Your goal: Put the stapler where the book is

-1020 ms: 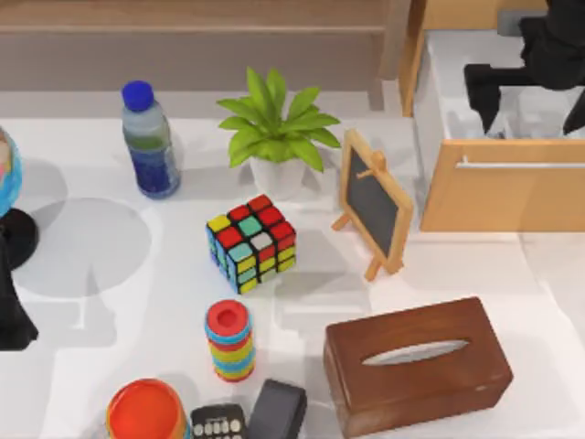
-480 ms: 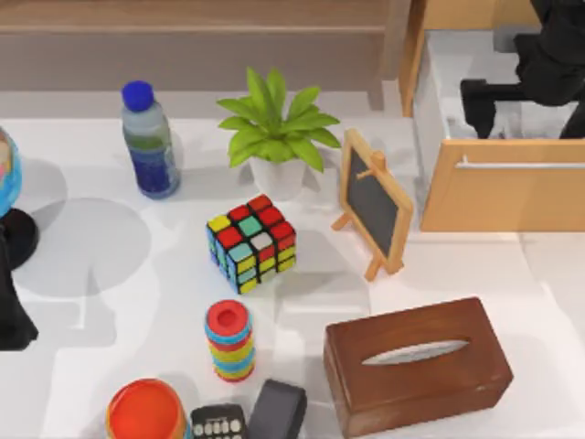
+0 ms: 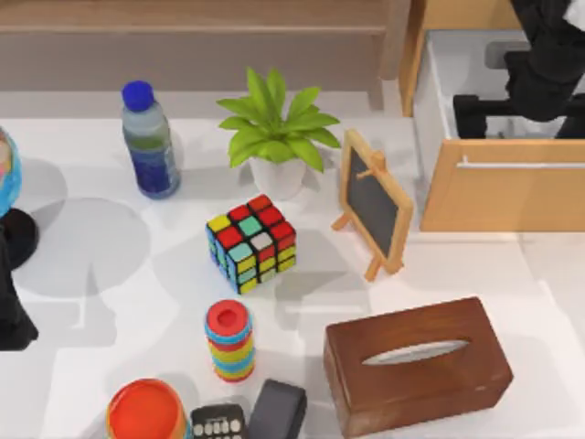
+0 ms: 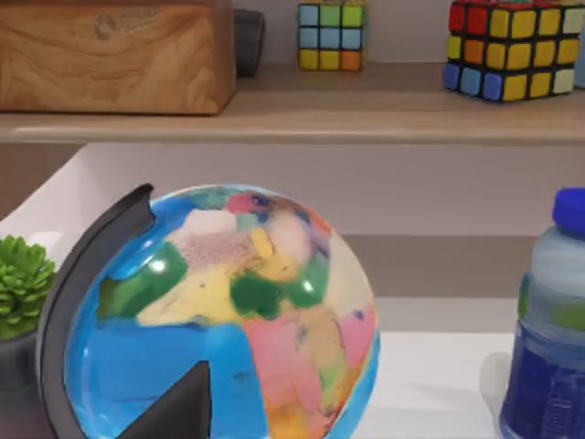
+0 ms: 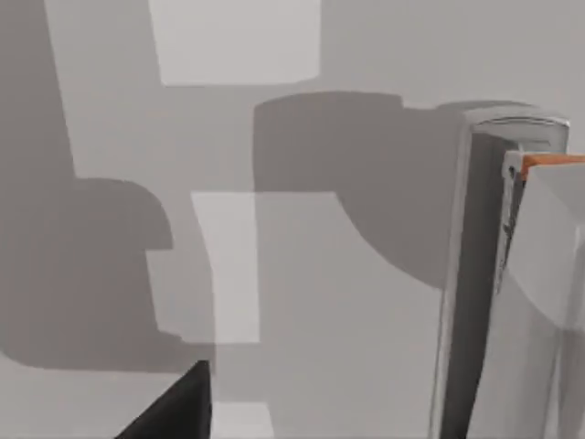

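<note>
Black right gripper [image 3: 512,102] hangs over the open white-lined wooden drawer [image 3: 498,187]; jaw state unclear. Left arm [image 3: 11,311] parked.

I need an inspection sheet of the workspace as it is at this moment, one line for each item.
Surface: white table, crowded.
Job's things: stapler in the open drawer; book not seen.
Clutter: water bottle, potted plant, Rubik's cube, small chalkboard, wooden tissue box, ring stack, orange bowl, calculator, dark block, globe.
Grippers: right gripper over the open wooden drawer, fingers apart; left arm at the table's left edge.
Cables: nothing seen.
Surroundings: shelf behind the table.
</note>
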Controlling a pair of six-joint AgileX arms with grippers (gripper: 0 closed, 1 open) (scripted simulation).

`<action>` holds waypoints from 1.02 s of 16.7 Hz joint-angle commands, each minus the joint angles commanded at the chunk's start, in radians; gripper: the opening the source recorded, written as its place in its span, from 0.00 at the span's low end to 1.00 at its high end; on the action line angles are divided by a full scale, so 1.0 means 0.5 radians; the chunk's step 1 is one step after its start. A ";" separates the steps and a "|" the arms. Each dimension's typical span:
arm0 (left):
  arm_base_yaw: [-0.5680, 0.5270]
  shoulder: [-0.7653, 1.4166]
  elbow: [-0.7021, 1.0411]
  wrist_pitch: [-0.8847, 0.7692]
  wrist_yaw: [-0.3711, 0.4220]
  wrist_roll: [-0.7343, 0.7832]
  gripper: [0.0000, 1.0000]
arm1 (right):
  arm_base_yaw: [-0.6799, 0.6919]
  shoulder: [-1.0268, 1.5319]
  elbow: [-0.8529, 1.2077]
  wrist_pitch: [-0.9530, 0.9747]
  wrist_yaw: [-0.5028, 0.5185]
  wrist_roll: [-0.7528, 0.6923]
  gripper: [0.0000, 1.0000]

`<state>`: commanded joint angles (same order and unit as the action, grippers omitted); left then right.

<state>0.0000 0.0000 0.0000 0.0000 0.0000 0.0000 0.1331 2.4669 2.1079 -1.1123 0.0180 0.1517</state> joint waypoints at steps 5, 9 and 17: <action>0.000 0.000 0.000 0.000 0.000 0.000 1.00 | 0.000 0.000 0.000 0.000 0.000 0.000 0.85; 0.000 0.000 0.000 0.000 0.000 0.000 1.00 | 0.000 0.000 0.000 0.000 0.000 0.000 0.55; 0.000 0.000 0.000 0.000 0.000 0.000 1.00 | 0.000 0.000 0.000 0.000 0.000 0.000 0.00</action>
<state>0.0000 0.0000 0.0000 0.0000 0.0000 0.0000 0.1331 2.4669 2.1079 -1.1123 0.0180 0.1517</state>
